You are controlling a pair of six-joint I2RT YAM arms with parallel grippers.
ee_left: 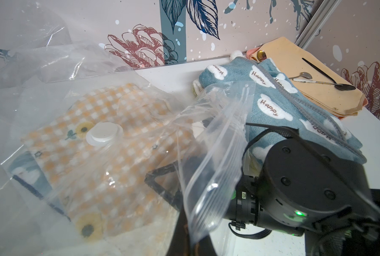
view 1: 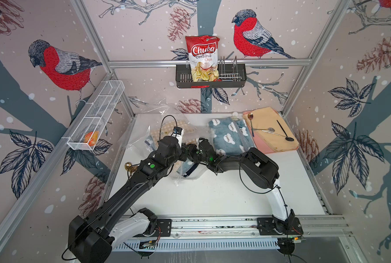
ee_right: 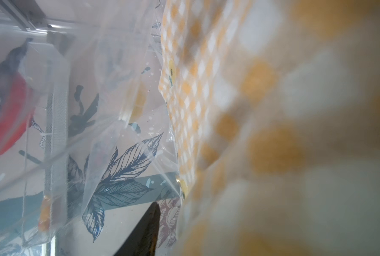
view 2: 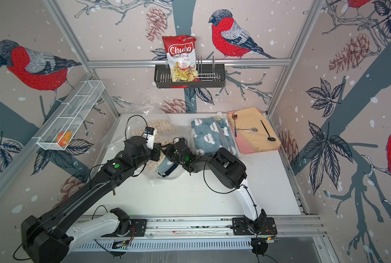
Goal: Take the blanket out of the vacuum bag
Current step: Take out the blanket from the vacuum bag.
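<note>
Tough read in the middle: both arms meet over the vacuum bag (view 1: 142, 141), which sprawls crinkled from the table's far left corner toward its centre, and their wrists cover the very spot that matters. In the left wrist view the left fingers (ee_left: 176, 235) are only dark bars behind plastic, closed tight on the bag's zip lip, which rises from them. The right fingers (ee_right: 150, 226) are inside the bag's mouth. Just one dark tip shows and the other is cut off, but they are about half open; I cannot tell whether they touch cloth. The checked blanket (ee_left: 118, 110) is in the bag, orange-and-white with sunflowers, under the round white valve cap (ee_left: 103, 134); in the right wrist view it is mostly blur. A blue fabric (ee_left: 27, 175) beside it in the bag is too veiled to name. Outside the bag, a blue "Happy" cloud blanket (view 1: 228, 136) lies at the far edge, right beside a peach mat (view 1: 265, 118) carrying spoons (view 1: 271, 130) in the far right corner. The white table (view 1: 212, 198) stands within bird-and-pinecone walls. A black rack (view 1: 237, 83) on the back wall holds a Chuba chips bag (view 1: 203, 52), and a white mesh basket (view 1: 98, 109) hangs on the left wall.
</note>
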